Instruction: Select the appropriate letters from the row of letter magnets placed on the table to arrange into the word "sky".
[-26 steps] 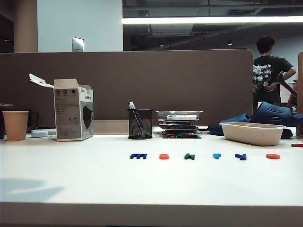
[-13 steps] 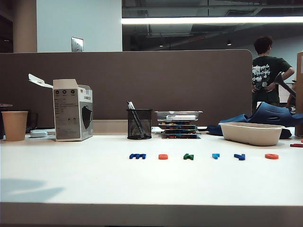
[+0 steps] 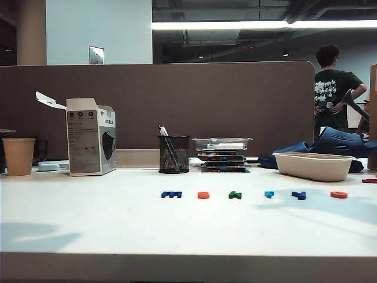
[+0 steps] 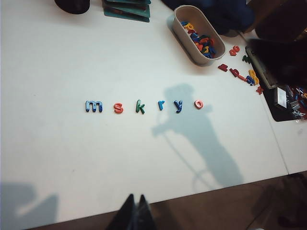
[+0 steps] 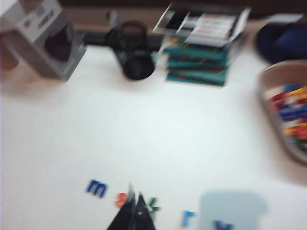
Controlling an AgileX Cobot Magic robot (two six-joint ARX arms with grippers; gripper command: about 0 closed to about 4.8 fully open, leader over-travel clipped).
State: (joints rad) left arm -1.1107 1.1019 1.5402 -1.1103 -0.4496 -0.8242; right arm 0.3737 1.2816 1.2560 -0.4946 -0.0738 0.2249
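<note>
The row of letter magnets lies across the middle of the white table [image 3: 106, 224] and reads m, s, k, r, y, o in the left wrist view. The orange-red "s" [image 3: 204, 195] [image 4: 118, 108], green "k" [image 3: 235, 194] [image 4: 140, 107] and dark blue "y" [image 3: 299, 195] [image 4: 179, 106] lie flat in that row. My left gripper [image 4: 136, 195] is shut and empty, high over the table's front edge. My right gripper [image 5: 135, 189] is shut and empty, its tips in front of the "s" [image 5: 121, 199] and "k" [image 5: 153, 205] in a blurred picture. Only the right gripper's tips show in the exterior view.
Also in the row are a dark blue "m" [image 3: 172, 194], a light blue "r" [image 3: 269, 194] and an orange-red "o" [image 3: 339, 194]. Behind stand a white bin [image 3: 314, 167] of spare letters, a mesh pen cup [image 3: 174, 154], stacked boxes [image 3: 224, 156], a carton [image 3: 91, 137] and a paper cup [image 3: 19, 156].
A faint shadow has spread over the right part of the table, around the "r", "y" and "o". The letters have not moved.
</note>
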